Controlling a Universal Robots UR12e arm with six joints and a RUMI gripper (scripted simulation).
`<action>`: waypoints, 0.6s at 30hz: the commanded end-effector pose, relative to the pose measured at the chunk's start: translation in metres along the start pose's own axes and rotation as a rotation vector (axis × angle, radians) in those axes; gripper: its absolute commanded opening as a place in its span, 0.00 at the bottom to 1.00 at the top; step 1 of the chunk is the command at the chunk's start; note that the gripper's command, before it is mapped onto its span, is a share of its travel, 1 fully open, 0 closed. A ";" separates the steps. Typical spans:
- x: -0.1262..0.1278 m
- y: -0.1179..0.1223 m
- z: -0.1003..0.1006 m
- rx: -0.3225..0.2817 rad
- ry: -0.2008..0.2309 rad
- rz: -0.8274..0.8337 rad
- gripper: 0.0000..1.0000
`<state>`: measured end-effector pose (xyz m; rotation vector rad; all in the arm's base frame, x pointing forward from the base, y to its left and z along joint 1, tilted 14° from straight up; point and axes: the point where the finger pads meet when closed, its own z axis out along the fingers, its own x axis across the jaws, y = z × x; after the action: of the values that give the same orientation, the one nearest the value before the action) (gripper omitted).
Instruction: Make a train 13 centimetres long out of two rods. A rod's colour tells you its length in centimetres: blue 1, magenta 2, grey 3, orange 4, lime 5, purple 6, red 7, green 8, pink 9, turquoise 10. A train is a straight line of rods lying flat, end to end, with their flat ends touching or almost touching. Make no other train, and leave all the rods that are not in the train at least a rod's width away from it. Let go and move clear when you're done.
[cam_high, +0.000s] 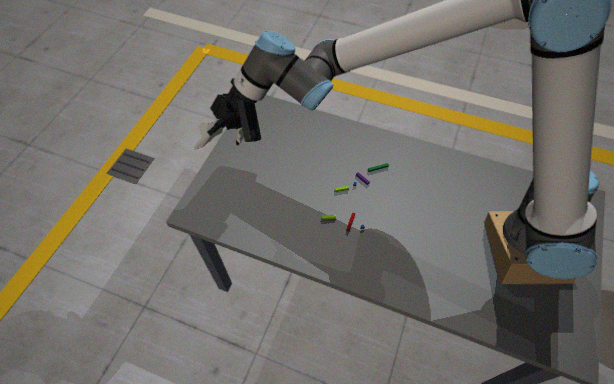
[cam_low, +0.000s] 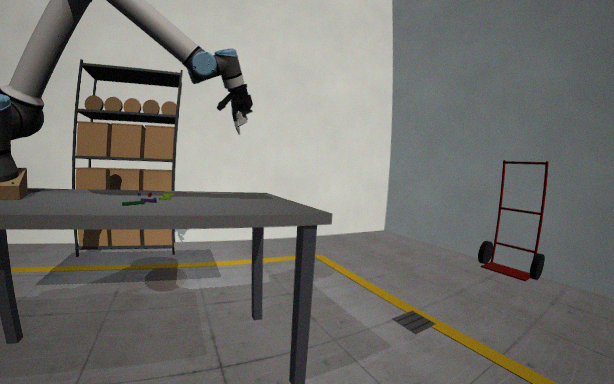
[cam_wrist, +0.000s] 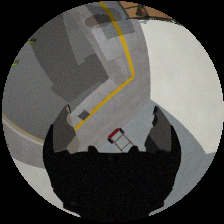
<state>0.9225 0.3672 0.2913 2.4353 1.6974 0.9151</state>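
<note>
Several rods lie flat near the middle of the grey table (cam_high: 310, 200): a green rod (cam_high: 378, 167), a purple rod (cam_high: 362, 178), two lime rods (cam_high: 341, 188) (cam_high: 328, 217), a red rod (cam_high: 350, 222) and two small blue rods (cam_high: 354, 184) (cam_high: 362, 227). They lie apart, with no two in line end to end. In the exterior view the same rods show as a small cluster (cam_low: 147, 199). My gripper (cam_high: 222, 134) is open and empty, high above the table's far left corner, well away from the rods. It also shows in the exterior view (cam_low: 239, 119). The wrist view shows the open fingers over the floor.
The arm's base stands on a wooden block (cam_high: 510, 250) at the table's right end. A shelf with boxes (cam_low: 125, 145) stands behind the table. A red hand truck (cam_low: 515, 220) stands by the far wall. Yellow floor lines (cam_high: 100, 180) run round the table.
</note>
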 end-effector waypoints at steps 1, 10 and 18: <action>-0.008 0.000 -0.001 -0.002 -0.009 0.003 1.00; -0.105 -0.009 -0.010 -0.008 -0.120 0.047 1.00; -0.178 -0.024 -0.020 -0.007 -0.204 0.080 1.00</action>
<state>0.8754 0.2577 0.2379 2.4932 1.5794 0.7191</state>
